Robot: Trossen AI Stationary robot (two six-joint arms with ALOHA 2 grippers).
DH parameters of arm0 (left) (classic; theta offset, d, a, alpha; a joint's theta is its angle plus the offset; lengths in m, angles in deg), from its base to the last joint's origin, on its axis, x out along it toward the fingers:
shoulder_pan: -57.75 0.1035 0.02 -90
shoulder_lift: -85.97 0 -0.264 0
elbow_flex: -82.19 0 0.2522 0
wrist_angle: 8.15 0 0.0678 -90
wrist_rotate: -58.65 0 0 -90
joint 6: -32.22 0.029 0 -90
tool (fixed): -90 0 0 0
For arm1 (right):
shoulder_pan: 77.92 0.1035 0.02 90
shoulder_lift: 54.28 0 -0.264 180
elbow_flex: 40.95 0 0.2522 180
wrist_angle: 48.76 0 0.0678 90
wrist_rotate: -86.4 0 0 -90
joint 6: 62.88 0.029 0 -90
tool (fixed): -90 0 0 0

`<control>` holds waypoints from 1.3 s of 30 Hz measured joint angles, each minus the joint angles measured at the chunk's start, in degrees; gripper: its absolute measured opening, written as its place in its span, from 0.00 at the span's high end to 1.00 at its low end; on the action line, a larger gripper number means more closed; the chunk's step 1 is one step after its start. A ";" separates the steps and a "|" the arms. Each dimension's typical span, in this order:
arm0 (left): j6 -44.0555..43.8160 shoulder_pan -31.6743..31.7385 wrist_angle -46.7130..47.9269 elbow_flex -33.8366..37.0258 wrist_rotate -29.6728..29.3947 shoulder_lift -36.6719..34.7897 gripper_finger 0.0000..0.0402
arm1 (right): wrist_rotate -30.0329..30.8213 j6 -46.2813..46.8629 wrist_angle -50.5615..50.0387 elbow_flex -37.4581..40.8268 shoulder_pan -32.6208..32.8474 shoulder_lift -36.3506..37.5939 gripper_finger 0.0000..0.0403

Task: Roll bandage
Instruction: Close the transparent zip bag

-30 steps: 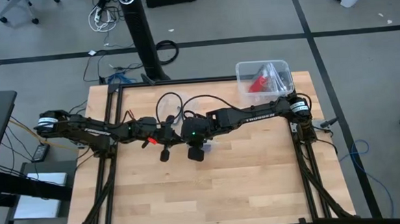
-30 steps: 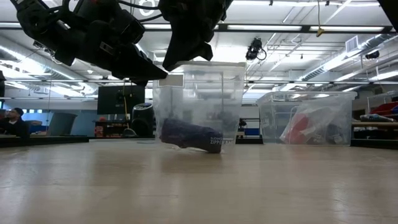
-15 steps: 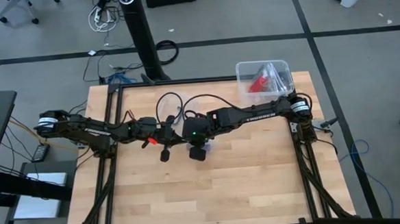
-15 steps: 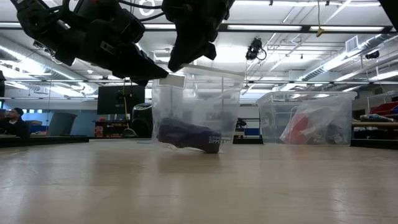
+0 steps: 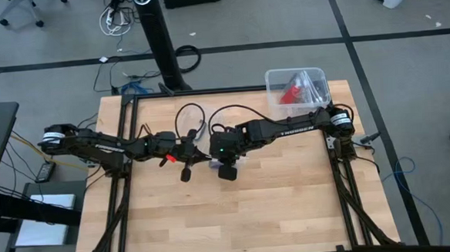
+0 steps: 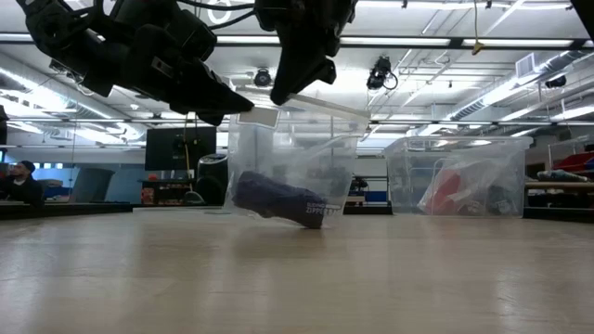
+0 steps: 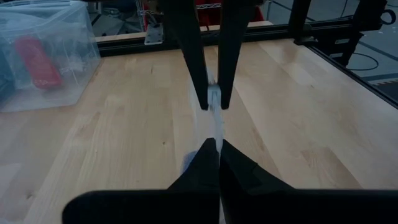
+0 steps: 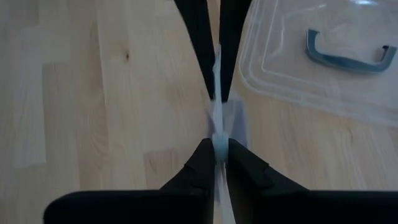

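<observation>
The left gripper, reaching in from the left side of the light wooden table, is pinched closed on one end of the top edge of a clear plastic zipper bag, holding it above the tabletop near the table's centre. Inside that hanging bag, the small dark navy-blue rolled bandage lies tilted at the bottom, just above the wood. To its right, the right gripper is likewise clamped on the bag's top edge, close beside the left one, its dark arm stretching in from the table's right side. At the far right corner of the table stands a clear plastic storage bin holding a red item and clear bags, well apart from both grippers.
</observation>
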 joint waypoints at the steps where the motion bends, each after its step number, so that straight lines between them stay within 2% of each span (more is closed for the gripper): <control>1: 0.00 0.00 0.03 0.00 -0.01 0.00 1.00 | -0.02 0.00 -0.66 0.00 0.03 0.01 0.94; 26: 0.00 0.00 0.78 0.22 -0.01 0.07 1.00 | -0.68 4.64 -15.55 0.09 1.57 0.13 0.95; 39: 0.00 0.02 0.77 0.24 -0.02 0.07 1.00 | -0.88 6.50 -19.90 0.13 1.91 0.13 0.94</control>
